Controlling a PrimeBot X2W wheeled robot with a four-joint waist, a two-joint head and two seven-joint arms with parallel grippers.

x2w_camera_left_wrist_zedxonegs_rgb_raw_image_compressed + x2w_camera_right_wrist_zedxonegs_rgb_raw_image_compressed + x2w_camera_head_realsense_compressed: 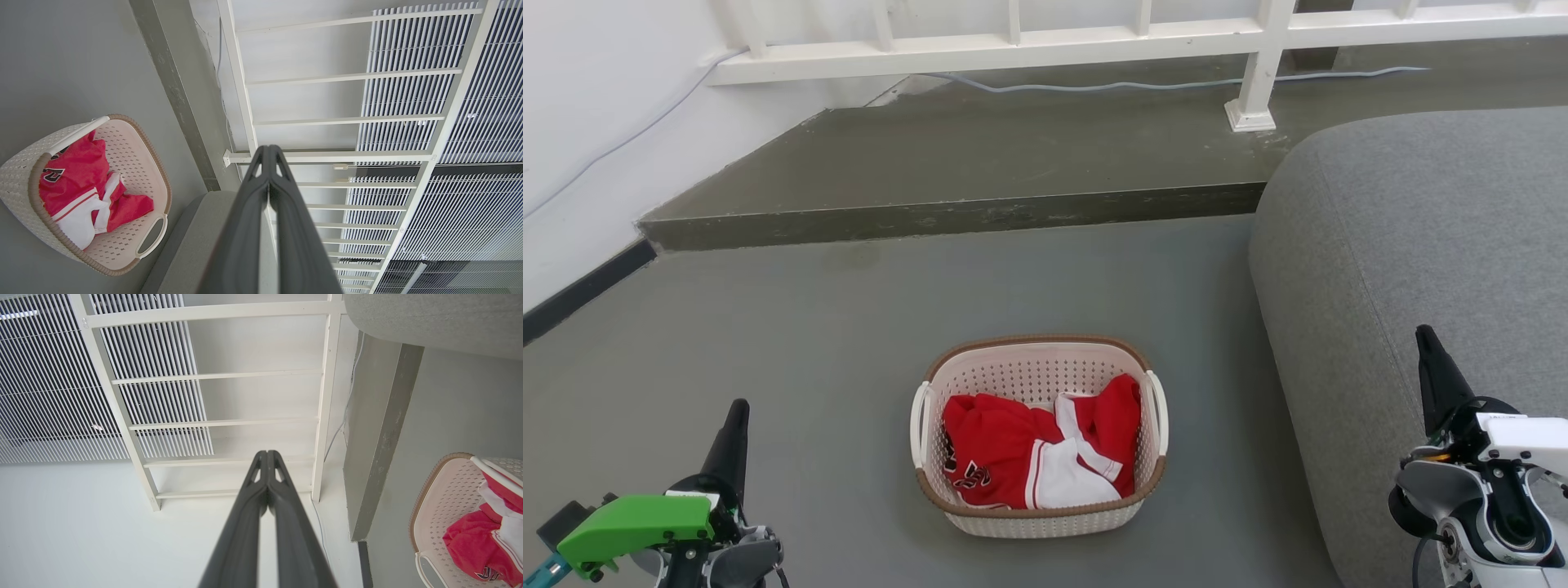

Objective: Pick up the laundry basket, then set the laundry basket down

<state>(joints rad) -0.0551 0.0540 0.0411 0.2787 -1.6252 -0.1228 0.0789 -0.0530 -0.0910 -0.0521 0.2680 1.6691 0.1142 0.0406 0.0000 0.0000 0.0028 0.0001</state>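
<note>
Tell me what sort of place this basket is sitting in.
Probably a home living area, or a mock-up of one: a grey sofa stands beside the laundry basket of red-and-white clothes, and a white railing runs along a raised step behind.

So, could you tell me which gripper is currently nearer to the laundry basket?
Left, it seems. The left gripper sits to the left of the laundry basket, above the floor. The right gripper is farther off to its right, by the grey sofa.
</note>
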